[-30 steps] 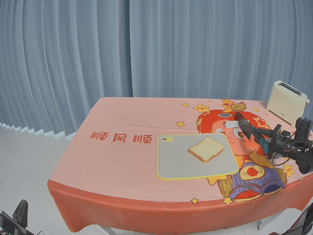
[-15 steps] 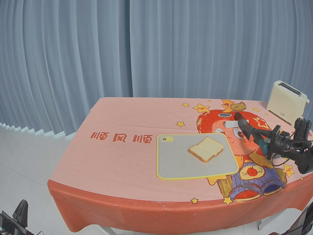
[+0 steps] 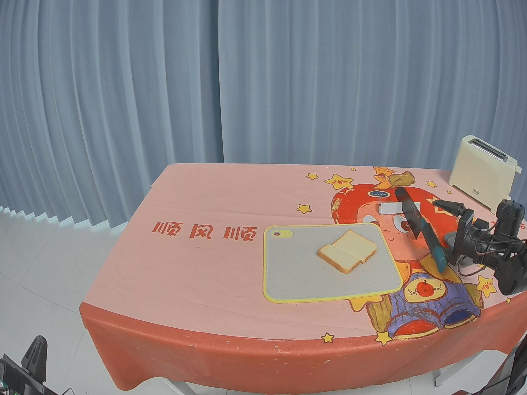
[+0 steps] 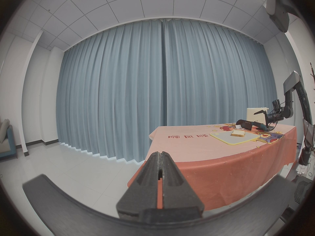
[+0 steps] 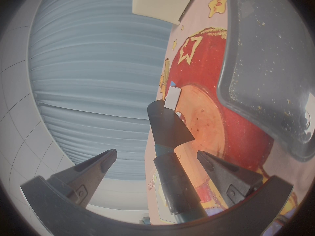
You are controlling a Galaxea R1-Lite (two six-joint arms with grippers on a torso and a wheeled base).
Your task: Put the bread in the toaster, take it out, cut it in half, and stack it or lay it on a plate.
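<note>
Pink cartoon tablecloth [image 3: 208,281] bears the toaster [image 3: 483,172]; grey-blue curtains [image 3: 164,72] hang behind.

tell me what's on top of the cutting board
Two bread pieces lie on the cutting board, one partly overlapping the other. The overlap hides part of the lower piece, and both cover the board beneath them.

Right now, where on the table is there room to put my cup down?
Most room: the bare pink cloth left of the cutting board, around the red characters. The board's left part, beside the bread, is free too. The right side is crowded: knife, open right gripper, toaster.
</note>
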